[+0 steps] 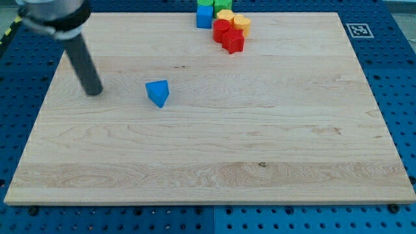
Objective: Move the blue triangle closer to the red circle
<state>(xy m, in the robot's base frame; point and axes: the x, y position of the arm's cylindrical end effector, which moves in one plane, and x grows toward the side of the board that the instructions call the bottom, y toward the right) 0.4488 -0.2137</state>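
The blue triangle lies alone on the wooden board, left of the middle. The red circle sits in a cluster of blocks at the view's top, right of the triangle and well above it. My tip is moving just over the board to the left of the blue triangle, about a hand's width away and not touching it. The dark rod slants up to the view's top left.
In the top cluster a red star-like block sits just below the red circle, with two yellow blocks, a blue cube and green blocks. A marker tag lies off the board's top right corner.
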